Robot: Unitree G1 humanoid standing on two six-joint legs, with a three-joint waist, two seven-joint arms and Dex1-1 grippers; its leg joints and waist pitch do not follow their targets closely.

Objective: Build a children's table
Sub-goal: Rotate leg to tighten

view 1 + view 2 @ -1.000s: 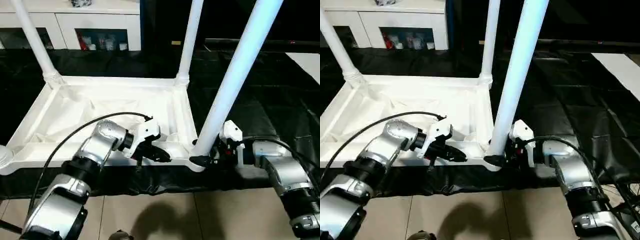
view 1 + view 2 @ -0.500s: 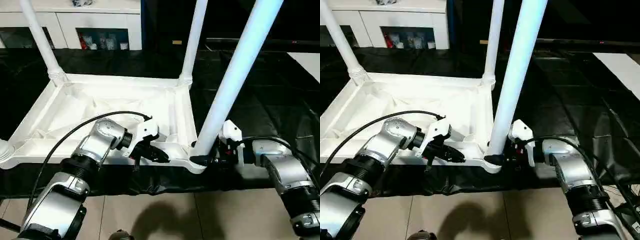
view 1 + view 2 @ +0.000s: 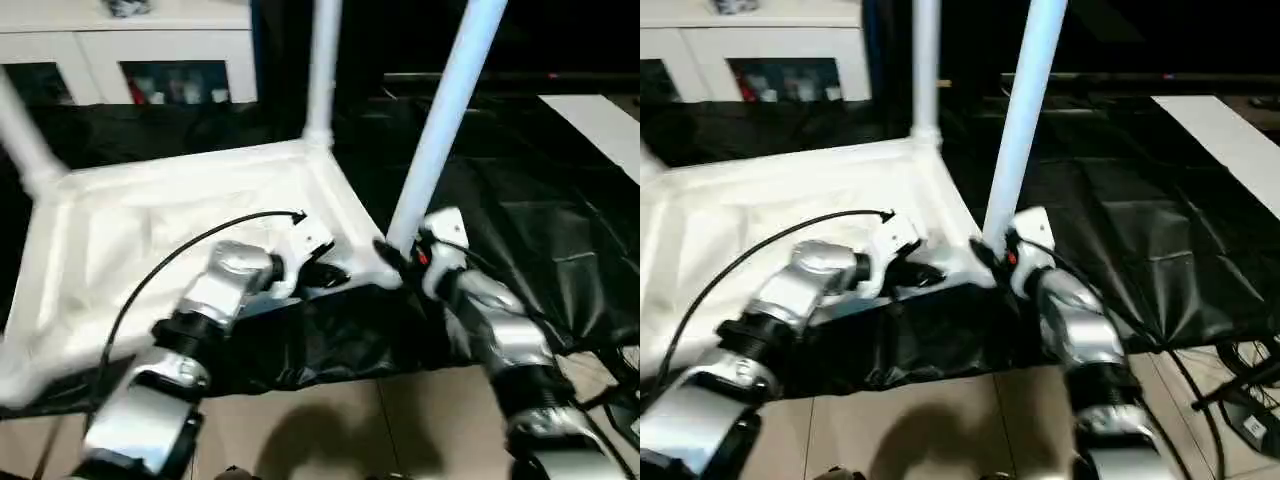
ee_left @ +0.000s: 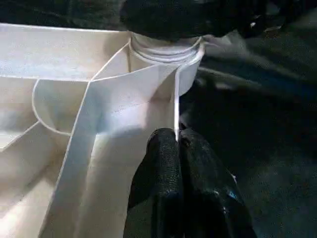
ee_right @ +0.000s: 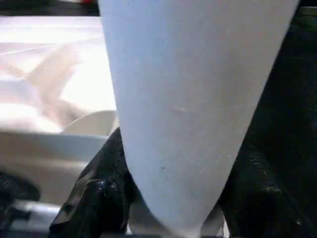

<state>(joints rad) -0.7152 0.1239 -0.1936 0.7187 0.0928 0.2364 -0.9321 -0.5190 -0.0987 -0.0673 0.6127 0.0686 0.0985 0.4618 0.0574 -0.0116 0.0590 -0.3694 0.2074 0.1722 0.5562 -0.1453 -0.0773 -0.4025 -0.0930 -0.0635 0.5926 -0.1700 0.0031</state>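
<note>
The children's table lies upside down, its white ribbed top point(image 3: 150, 230) on a black cloth. A leg point(image 3: 440, 130) stands in the near right corner socket point(image 4: 166, 47). My right gripper point(image 3: 395, 258) is shut on the base of this leg, with a black finger point(image 5: 99, 198) pressed on each side of the tube point(image 5: 188, 99). Another leg point(image 3: 322, 70) rises from the far right corner, and a third one point(image 3: 20, 140) from the far left. My left gripper point(image 4: 176, 136) is shut on the thin front rim wall of the top, just left of that near right corner.
A black cloth point(image 3: 520, 200) covers the floor under and to the right of the table. Pale floor tiles point(image 3: 330, 430) lie in front. A white cabinet point(image 3: 130, 50) stands behind, a white sheet point(image 3: 600, 120) lies at far right, and a dark stand with cables point(image 3: 1240, 390) sits by my right arm.
The table has turned counterclockwise with my grippers. My right gripper has drawn in a little on the leg's base. The left gripper still pinches the front rim.
</note>
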